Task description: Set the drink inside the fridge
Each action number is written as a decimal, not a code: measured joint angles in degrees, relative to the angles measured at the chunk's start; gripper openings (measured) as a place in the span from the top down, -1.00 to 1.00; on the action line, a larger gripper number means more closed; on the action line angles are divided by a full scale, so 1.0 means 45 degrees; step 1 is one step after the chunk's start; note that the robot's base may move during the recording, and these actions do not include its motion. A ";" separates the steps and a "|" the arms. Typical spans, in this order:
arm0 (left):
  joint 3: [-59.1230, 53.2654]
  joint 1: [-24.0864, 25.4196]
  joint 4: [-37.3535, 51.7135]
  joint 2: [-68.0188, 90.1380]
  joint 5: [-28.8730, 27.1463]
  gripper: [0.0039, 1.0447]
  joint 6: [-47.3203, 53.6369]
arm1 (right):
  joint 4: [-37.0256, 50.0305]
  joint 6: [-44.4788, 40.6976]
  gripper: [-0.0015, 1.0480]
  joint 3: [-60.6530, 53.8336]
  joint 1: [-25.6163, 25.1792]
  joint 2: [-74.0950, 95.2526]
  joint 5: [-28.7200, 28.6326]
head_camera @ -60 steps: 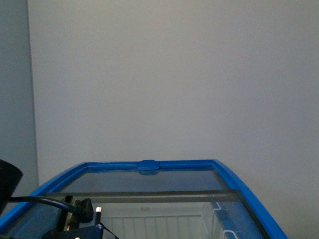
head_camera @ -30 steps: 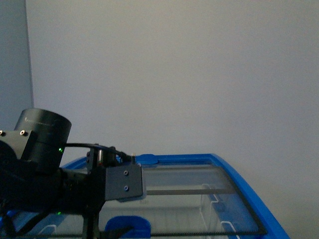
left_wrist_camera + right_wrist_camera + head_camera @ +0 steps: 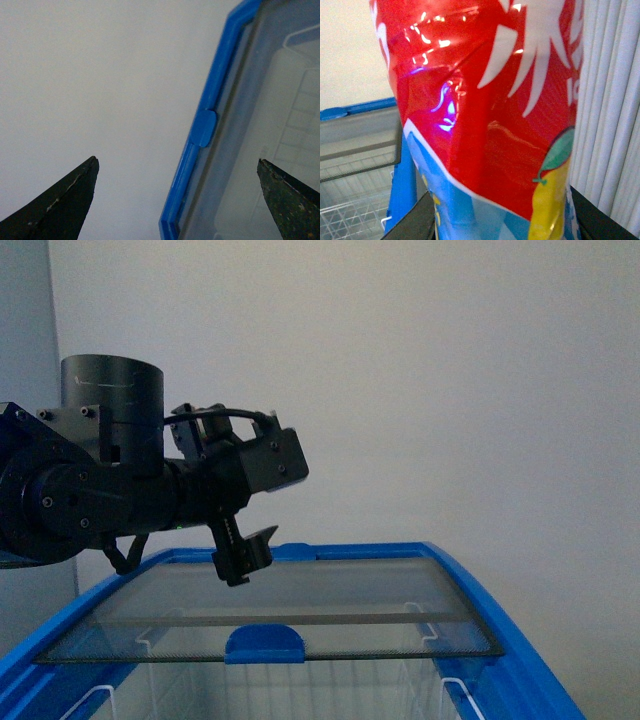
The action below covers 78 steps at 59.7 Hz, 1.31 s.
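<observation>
Blue-rimmed, the fridge (image 3: 485,605) lies under a glass lid (image 3: 340,595) that covers its far part. The left gripper (image 3: 245,558) hangs just above the pane. From the left wrist, its fingertips (image 3: 70,200) stand wide apart with nothing between them. From the right wrist, the drink (image 3: 485,100) fills the frame beside the fridge rim. The right gripper (image 3: 505,225) seemingly clamps it, though the contact sits at the frame's edge. If lowered carelessly, the drink could strike the glass or the left arm.

Plain grey-white wall (image 3: 450,390) ahead, evenly lit; darker grey strip (image 3: 22,320) at far left; white vertically ribbed panel (image 3: 615,100) in right wrist view.
</observation>
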 joint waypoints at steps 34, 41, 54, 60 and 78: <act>-0.2249 -0.0024 -0.4580 -0.1739 0.2701 -0.85 0.0928 | 0.0000 0.0000 0.20 0.0000 0.0000 0.0000 0.0005; -0.1307 -0.0364 -0.4648 -0.0661 0.2346 -0.85 0.1511 | 0.0000 0.0005 0.20 0.0000 0.0000 0.0000 0.0005; 0.0272 -0.0447 -0.5323 0.0622 0.1831 -0.85 0.2327 | 0.0000 0.0000 0.20 0.0000 0.0000 0.0000 0.0005; 0.0772 -0.0384 -0.5459 0.0967 0.1724 -0.85 0.2574 | 0.0000 0.0000 0.20 0.0000 0.0000 0.0000 0.0005; 0.2599 -0.0175 -0.5309 0.2346 0.1520 -0.85 0.3055 | 0.0000 0.0000 0.20 0.0000 0.0000 0.0000 0.0005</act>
